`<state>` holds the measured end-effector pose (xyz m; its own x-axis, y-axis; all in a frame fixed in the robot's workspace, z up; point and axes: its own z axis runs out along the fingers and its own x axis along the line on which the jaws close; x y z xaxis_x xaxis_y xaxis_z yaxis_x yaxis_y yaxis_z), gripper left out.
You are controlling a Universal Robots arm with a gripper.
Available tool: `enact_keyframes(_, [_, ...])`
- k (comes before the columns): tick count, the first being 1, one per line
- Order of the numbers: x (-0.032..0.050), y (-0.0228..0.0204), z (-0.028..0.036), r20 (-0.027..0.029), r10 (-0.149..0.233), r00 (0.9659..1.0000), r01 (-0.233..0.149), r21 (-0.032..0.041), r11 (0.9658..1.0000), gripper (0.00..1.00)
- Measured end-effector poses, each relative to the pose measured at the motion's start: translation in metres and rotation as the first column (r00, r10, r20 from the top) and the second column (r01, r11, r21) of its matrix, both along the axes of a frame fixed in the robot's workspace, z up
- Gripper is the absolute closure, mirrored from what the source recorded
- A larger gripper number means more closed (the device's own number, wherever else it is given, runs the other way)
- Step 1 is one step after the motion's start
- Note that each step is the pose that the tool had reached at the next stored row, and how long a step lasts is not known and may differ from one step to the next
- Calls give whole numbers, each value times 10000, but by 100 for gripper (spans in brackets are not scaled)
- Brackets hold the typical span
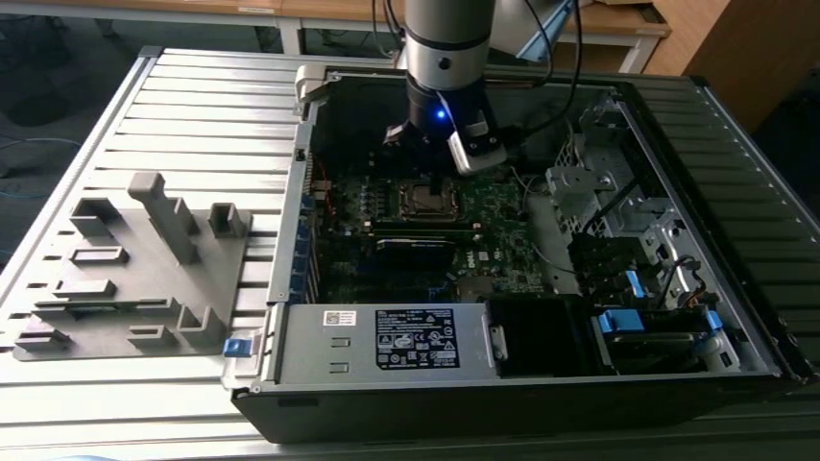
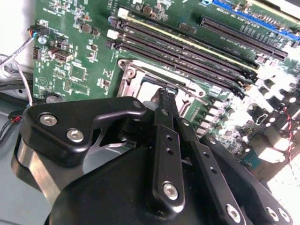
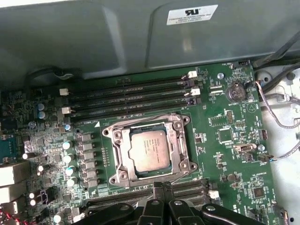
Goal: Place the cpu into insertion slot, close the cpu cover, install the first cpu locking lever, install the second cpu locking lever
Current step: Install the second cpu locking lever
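Observation:
The cpu (image 3: 149,150) lies flat in the insertion slot (image 1: 421,199), its dull silver top facing up. The cpu cover (image 3: 181,140), a silver frame, lies down around the chip. I cannot tell how the locking levers stand. My gripper (image 3: 161,186) hangs just above the socket's edge on the side of the nearer memory slots. Its black fingers (image 2: 165,136) are pressed together, shut, with nothing between them. In the second wrist view the tips (image 2: 165,93) hover over the cover's rim (image 2: 136,79). The exterior view has the gripper (image 1: 421,158) inside the open computer case, above the board.
Long black memory slots (image 3: 126,96) flank the socket on two sides. The grey case wall (image 3: 93,37) rises behind them. Loose cables (image 3: 281,117) lie beside the board. A power supply (image 1: 410,336) and a grey fixture tray (image 1: 129,269) stand nearby.

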<state>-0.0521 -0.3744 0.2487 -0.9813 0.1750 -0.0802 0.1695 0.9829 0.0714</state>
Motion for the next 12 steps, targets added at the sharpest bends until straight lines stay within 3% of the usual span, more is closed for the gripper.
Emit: enact_keyframes(12, [-64,-18,-5,44,26,10000,-26,-1,10000,89])
